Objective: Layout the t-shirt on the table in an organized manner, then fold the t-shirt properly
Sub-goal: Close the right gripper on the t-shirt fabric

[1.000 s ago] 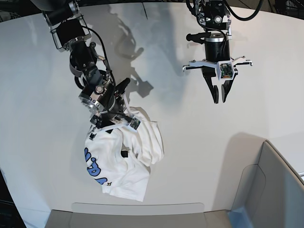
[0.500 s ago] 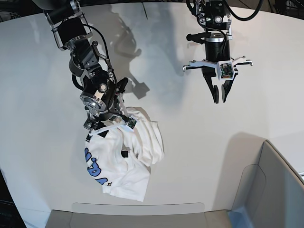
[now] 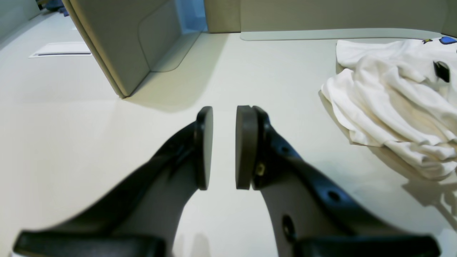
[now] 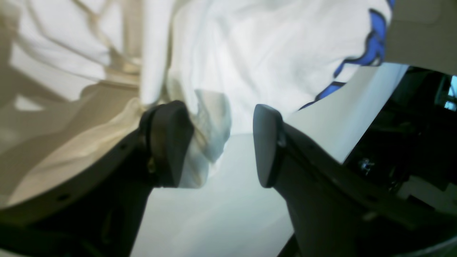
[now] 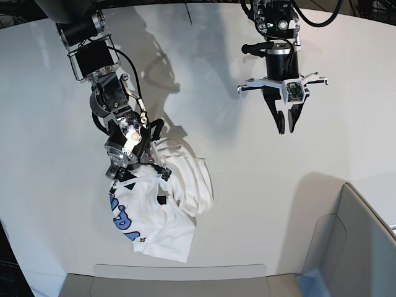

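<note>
Where the base view a second ago showed the right gripper [image 5: 137, 175] pressed into the upper folds of the t-shirt [image 5: 162, 213], it now sits a little lower and nearer over the heap, and its arm stands more upright. The shirt is a crumpled white mound on the near left of the white counter [image 5: 260, 204], blue lettering along its left edge, a small black tag near its middle. The left gripper [image 5: 286, 129] hangs above bare counter at the far right, well apart from the shirt, unmoved. A grey-white bin wall [image 5: 365, 241] fills the near right corner.

In the left wrist view, the left gripper's [image 3: 224, 146] two flat dark pads stand slightly apart, with nothing between them. The smooth counter [image 3: 89, 125] lies below; the shirt [image 3: 392, 100], soft and ridged with folds, lies at the right.

In the right wrist view, the right gripper's [image 4: 218, 142] rounded fingers [image 4: 266, 142] stand wide open, gripping nothing. A fold of blurred white cloth [image 4: 250, 60] lies against the left finger, blue print at the upper right.
</note>
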`<state>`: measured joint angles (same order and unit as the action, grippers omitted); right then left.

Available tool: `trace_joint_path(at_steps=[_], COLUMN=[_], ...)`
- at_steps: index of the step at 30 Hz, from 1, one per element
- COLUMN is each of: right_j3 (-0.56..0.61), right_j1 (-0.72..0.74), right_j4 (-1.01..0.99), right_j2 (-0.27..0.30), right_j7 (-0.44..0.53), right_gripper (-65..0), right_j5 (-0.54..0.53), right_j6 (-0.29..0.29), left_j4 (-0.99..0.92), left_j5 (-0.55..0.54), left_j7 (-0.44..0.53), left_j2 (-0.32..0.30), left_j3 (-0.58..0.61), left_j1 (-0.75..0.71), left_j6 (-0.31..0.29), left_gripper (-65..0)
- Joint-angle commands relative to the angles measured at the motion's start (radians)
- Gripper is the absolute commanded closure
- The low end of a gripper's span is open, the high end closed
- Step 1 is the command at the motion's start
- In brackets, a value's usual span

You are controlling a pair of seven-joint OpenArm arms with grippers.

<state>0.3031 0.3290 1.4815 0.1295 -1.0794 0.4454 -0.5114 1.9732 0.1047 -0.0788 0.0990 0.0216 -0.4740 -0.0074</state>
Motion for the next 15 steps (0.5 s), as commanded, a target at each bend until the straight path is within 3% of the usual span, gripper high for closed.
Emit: trace_joint_path(at_steps=[1, 4, 10, 13, 15], right_j3=[-0.003, -0.005, 0.006, 0.005, -0.002], right_j1=[0.034, 0.029, 0.028, 0.026, 0.026], right_j4=[0.003, -0.003, -0.011, -0.012, -0.025], right_j2=[-0.003, -0.02, -0.034, -0.044, -0.049], right_j7=[0.011, 0.072, 0.08, 0.084, 0.084], right_gripper=[-31.0, -31.0, -30.3, -23.6, -15.8], right_j5=[0.011, 0.0, 0.0, -0.001, -0.001], right_j6=[-0.006, -0.006, -0.006, -0.006, -0.006], left_j4=[0.018, 0.018, 0.018, 0.018, 0.018], left_j5=[0.003, 0.003, 0.003, 0.003, 0.003], left_j7=[0.03, 0.03, 0.03, 0.03, 0.03], left_j2=[0.003, 0.003, 0.003, 0.003, 0.003], left_j3=[0.001, 0.001, 0.001, 0.001, 0.001], left_j1=[0.002, 0.002, 0.002, 0.002, 0.002], left_j6=[0.004, 0.004, 0.004, 0.004, 0.004], left_gripper=[-12.8, -12.8, -12.8, -12.8, -12.8])
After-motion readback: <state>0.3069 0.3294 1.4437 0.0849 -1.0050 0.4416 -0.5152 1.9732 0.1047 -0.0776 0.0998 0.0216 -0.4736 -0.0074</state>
